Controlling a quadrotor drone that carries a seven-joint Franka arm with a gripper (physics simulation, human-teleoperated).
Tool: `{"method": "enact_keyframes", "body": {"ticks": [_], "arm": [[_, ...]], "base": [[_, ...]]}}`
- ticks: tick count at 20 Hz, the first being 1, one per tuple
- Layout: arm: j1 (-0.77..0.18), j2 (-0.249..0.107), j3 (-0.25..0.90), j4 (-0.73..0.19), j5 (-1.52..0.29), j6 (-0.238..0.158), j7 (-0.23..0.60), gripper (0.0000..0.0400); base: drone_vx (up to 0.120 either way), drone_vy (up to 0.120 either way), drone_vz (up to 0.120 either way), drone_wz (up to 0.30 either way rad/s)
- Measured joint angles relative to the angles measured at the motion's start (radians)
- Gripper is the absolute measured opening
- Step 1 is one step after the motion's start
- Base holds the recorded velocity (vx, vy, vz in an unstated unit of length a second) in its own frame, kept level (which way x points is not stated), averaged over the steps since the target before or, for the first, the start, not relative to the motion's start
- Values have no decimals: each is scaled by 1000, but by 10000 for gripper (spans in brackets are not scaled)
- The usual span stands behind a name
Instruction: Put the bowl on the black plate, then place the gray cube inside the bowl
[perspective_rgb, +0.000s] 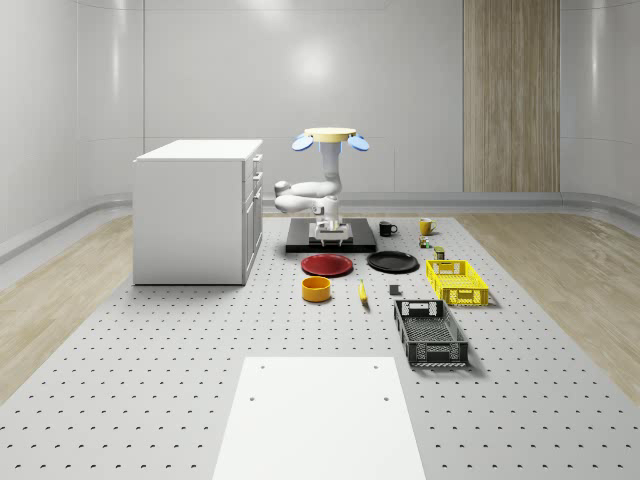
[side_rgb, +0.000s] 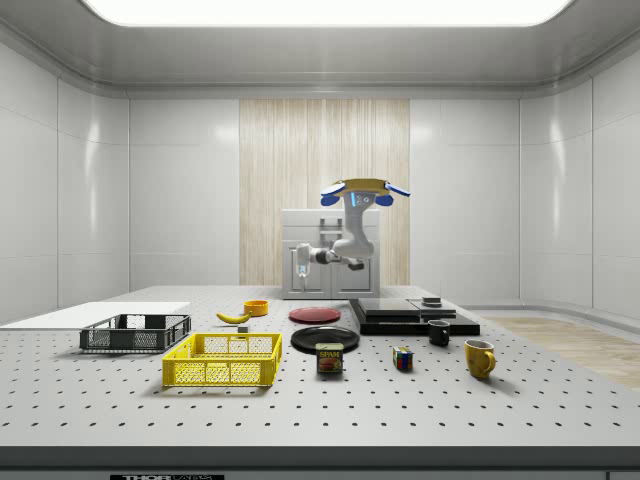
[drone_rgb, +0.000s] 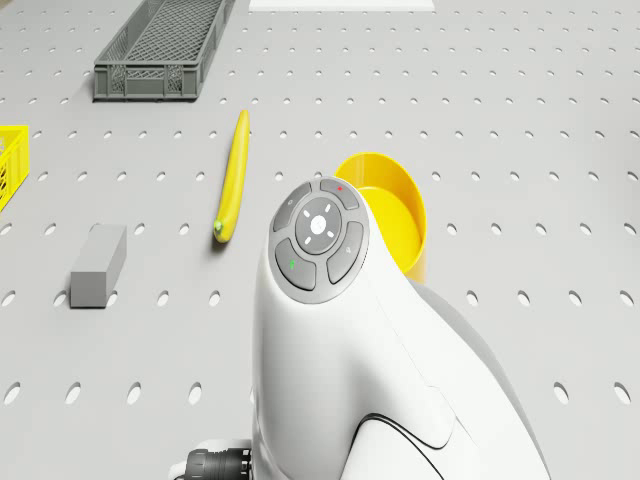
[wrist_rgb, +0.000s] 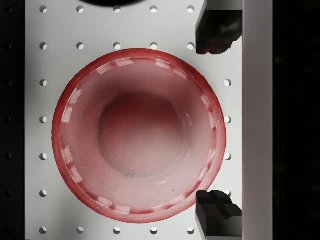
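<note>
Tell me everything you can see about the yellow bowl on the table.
The yellow bowl is a short, round, straight-walled container, plain glossy yellow like plastic. It stands upright and open on the perforated table, and the part of its inside that shows holds nothing. It sits just in front of the red plate, with the banana to the whole-scene view's right. Nothing touches it but the table; the gripper hangs over the red plate.

Bare pegboard table (perspective_rgb: 200, 350) lies open around the yellow bowl (perspective_rgb: 316, 289), with the red plate (perspective_rgb: 327, 265) just behind it and the banana (perspective_rgb: 362, 291) beside it. The black plate (perspective_rgb: 392, 262) carries nothing (the dark crate (perspective_rgb: 430, 333) and yellow basket (perspective_rgb: 457, 281) flank the whole-scene view's right). The white cabinet (perspective_rgb: 198, 212) walls off the left.
</note>
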Motion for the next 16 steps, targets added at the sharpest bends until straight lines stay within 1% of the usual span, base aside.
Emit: {"method": "enact_keyframes", "body": {"ticks": [10, 14, 16], "arm": [[-6, -24, 4, 1, 10, 22, 5, 400], [-8, -33, 6, 2, 14, 31, 6, 400], [-9, -37, 7, 2, 16, 35, 7, 400]], "base": [[120, 0, 0, 0], [120, 0, -110, 0], [120, 0, -20, 0]]}}
